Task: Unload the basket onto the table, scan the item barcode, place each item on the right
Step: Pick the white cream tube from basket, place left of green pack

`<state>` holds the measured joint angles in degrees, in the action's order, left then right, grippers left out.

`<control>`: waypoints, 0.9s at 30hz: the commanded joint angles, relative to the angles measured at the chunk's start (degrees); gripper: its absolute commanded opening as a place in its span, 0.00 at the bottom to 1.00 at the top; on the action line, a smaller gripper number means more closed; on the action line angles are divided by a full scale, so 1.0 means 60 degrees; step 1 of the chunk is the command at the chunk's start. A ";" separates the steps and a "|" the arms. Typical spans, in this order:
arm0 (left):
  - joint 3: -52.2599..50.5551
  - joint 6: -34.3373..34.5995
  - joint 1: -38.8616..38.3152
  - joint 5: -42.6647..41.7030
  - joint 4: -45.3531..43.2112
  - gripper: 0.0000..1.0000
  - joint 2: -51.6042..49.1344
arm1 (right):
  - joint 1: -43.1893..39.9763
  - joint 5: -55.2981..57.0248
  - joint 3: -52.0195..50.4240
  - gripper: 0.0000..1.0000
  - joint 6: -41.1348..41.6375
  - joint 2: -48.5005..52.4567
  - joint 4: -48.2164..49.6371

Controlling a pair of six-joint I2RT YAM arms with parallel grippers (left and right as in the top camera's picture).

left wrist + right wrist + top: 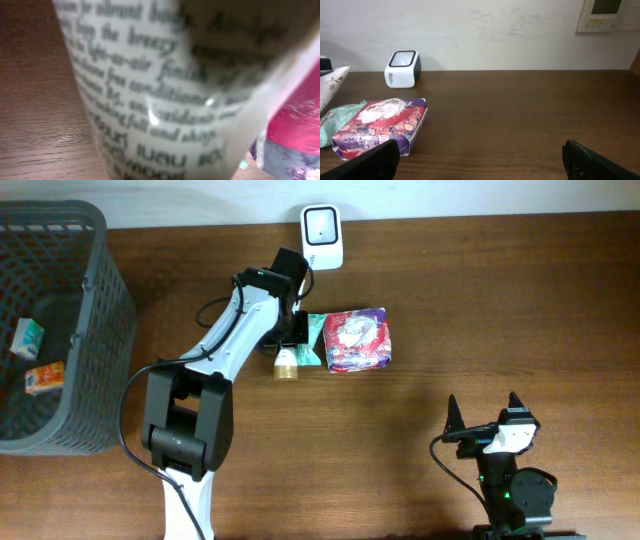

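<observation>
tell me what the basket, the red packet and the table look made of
Basket: grey plastic, matte, moulded open mesh. Red packet: probably glossy printed plastic film, crinkled with bright highlights. Table: dark wood or wood-look laminate, visible grain.

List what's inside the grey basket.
Two small items lie in the basket: a teal-and-white packet and an orange-and-white box. Its mesh wall hides part of the floor.

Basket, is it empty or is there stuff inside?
Not empty. The overhead view shows the basket holding a green-white packet and an orange packet on its bottom.
</observation>
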<state>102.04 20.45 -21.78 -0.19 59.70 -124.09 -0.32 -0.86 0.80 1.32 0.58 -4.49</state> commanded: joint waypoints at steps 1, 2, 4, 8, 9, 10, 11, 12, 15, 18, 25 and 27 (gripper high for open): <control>0.0124 0.0087 0.0157 0.1038 0.0193 0.00 0.0382 | 0.0051 0.0084 -0.0080 0.99 0.0000 -0.0062 -0.0015; 0.0317 0.0091 0.0302 0.0925 0.0543 0.00 0.0386 | 0.0051 0.0084 -0.0080 0.99 -0.0004 -0.0062 -0.0018; 0.0350 -0.0127 0.0532 0.1308 0.1086 0.00 0.0382 | 0.0051 0.0084 -0.0080 0.98 -0.0004 -0.0062 -0.0018; 0.0306 -0.0127 0.0572 0.1286 0.1053 0.06 0.0372 | 0.0051 0.0084 -0.0080 0.99 0.0000 -0.0062 -0.0018; 0.0262 -0.0124 0.0506 0.1286 0.0936 0.22 0.0364 | 0.0051 0.0084 -0.0080 0.99 0.0000 -0.0062 -0.0018; 0.0160 -0.0124 0.0477 0.1286 0.0812 0.31 0.0364 | 0.0051 0.0084 -0.0080 0.99 -0.0004 -0.0066 -0.0015; 0.0106 -0.0124 0.0444 0.1253 0.0809 0.36 0.0364 | 0.0051 0.0084 -0.0080 0.99 0.0000 -0.0062 -0.0018; 0.0069 -0.0124 0.0423 0.1253 0.0823 0.44 0.0364 | 0.0051 0.0084 -0.0080 0.99 0.0000 -0.0062 -0.0018; 0.0368 -0.0131 0.0430 0.1268 0.0980 0.48 0.0375 | 0.0051 0.0084 -0.0080 0.99 0.0000 -0.0062 -0.0018; 0.3049 -0.0131 0.0637 0.2426 0.2674 0.97 0.0492 | 0.0051 0.0084 -0.0080 0.99 0.0000 -0.0062 -0.0018; 1.0746 -0.0127 0.3435 0.5286 0.3763 0.99 0.0528 | 0.0051 0.0084 -0.0080 0.99 0.0000 -0.0062 -0.0018; 1.0743 -0.0084 0.4925 0.5217 0.3479 0.99 0.0506 | 0.0051 0.0084 -0.0080 0.99 0.0000 -0.0062 -0.0018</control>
<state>166.52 19.55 0.67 29.28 80.95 -120.73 -0.32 -0.86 0.80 1.30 0.58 -4.49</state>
